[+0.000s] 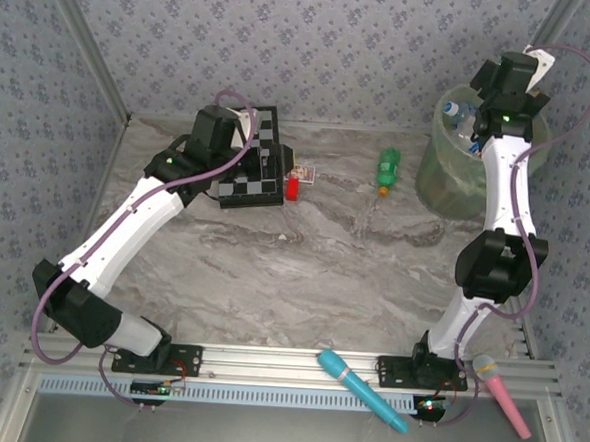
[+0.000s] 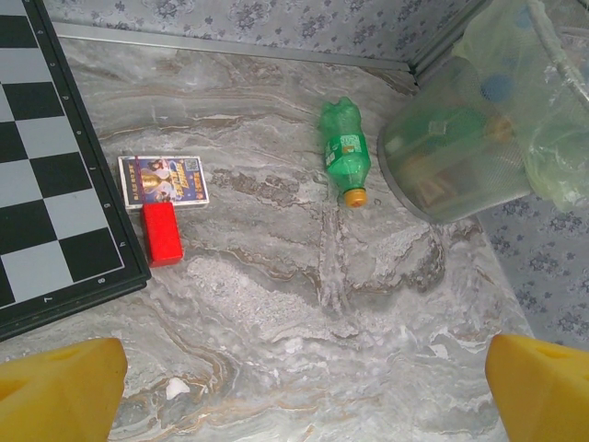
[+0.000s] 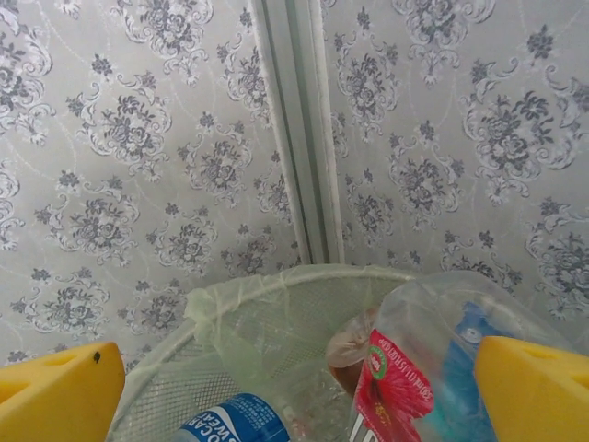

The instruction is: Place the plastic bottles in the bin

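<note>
A tall round mesh bin lined with a pale green bag [image 1: 440, 180] stands in the far right corner of the counter [image 1: 322, 273], with clear plastic bottles [image 1: 461, 116] inside it. A green plastic soda bottle [image 1: 388, 169] lies just left of it, apart, near the far edge. Further left, a small red block [image 1: 293, 188] sits just right of a black-and-white chessboard [image 1: 257, 184], with a small printed card box [image 1: 305, 174] just behind the block. Along the near edge, a blue microphone-like stick [image 1: 362, 389] lies at the middle and a pink microphone-like stick [image 1: 502, 394] at the right.

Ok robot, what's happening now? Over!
Left gripper open, empty, above the table. Right gripper open, empty, over the bin. Green bottle lying beside the bin. Red block apart from it.
</note>
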Available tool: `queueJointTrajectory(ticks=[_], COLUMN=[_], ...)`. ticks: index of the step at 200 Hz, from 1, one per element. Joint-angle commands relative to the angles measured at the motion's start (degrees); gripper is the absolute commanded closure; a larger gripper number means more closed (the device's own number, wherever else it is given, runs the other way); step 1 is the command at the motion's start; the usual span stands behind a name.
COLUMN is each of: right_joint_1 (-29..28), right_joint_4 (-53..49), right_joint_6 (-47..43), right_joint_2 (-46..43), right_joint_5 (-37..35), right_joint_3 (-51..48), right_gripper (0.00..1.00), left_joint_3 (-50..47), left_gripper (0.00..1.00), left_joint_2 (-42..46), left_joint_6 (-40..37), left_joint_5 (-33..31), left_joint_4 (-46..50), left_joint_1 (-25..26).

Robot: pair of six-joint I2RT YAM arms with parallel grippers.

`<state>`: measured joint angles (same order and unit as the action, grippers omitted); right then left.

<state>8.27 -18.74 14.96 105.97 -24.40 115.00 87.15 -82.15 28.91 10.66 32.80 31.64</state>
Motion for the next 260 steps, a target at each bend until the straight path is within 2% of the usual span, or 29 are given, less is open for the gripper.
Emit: queueJointTrajectory(ticks=[1, 37, 65, 119, 132, 145, 159, 171, 190, 200, 222, 234, 260], right_joint_1=[0.4, 0.6, 0.1, -7.8, -9.6, -10.6, -10.7, -10.5, -9.7, -9.3, -8.6, -8.8, -9.1], right_joint_4=[-1.1, -10.6, -15.4, 0.8, 2.4, 1.2, -0.4, -1.1, 1.4, 4.0, 8.5, 9.3, 15.9], right_joint_6=[0.5, 5.3, 8.0, -10.9, -17.9, -23.8, -25.7, -26.1, -26.4, -27.9, -32.0, -31.0, -34.7], right_joint_2=[-0.1, 1.4, 0.6, -6.3, -4.9, -1.7, 1.4, 3.2, 4.6, 5.7, 9.1, 9.4, 9.8], right_joint_5=[-3.2, -4.3, -3.5, -12.4, -17.0, -21.9, -25.9, -27.2, -29.5, -31.7, -36.2, -38.5, -40.7], right_joint_3=[4.3, 10.1, 9.3, -5.0, -3.9, 0.2, 4.0, 5.5, 5.6, 5.7, 7.3, 7.3, 5.5], right_gripper=[0.0, 0.0, 0.0, 0.0, 0.1, 0.27, 0.51, 0.61, 0.69, 0.79, 0.91, 0.93, 0.93], left_joint_3=[0.9, 0.2, -0.7, -1.6, -2.0, -2.1, -1.9, -1.6, -1.4, -0.9, 0.5, 1.0, 1.5], left_gripper=[0.0, 0.0, 0.0, 0.0, 0.0, 0.0, 0.0, 0.0, 0.0, 0.0, 0.0, 0.0, 0.0], left_joint_2=[1.2, 1.7, 2.5, 3.1, 3.4, 3.5, 3.6, 3.5, 3.4, 3.1, 2.5, 2.2, 2.0], left_joint_6=[-1.2, -0.9, -0.7, -0.7, -0.6, -0.6, -0.7, -0.6, -0.1, 0.0, 0.0, 0.0, 0.1], left_joint_5=[-0.4, -0.4, -0.4, -0.8, -0.5, -0.5, -0.4, -0.3, 0.0, 0.1, 0.3, 0.3, 0.3], left_joint_4=[-0.9, -1.3, -1.9, -1.8, -2.0, -1.8, -1.8, -1.6, -1.5, -1.3, 0.0, 0.4, 0.6], left_joint_1=[0.4, 0.3, 0.4, 0.3, 0.3, 0.3, 0.4, 0.3, 0.3, 0.3, 0.4, 0.4, 0.4])
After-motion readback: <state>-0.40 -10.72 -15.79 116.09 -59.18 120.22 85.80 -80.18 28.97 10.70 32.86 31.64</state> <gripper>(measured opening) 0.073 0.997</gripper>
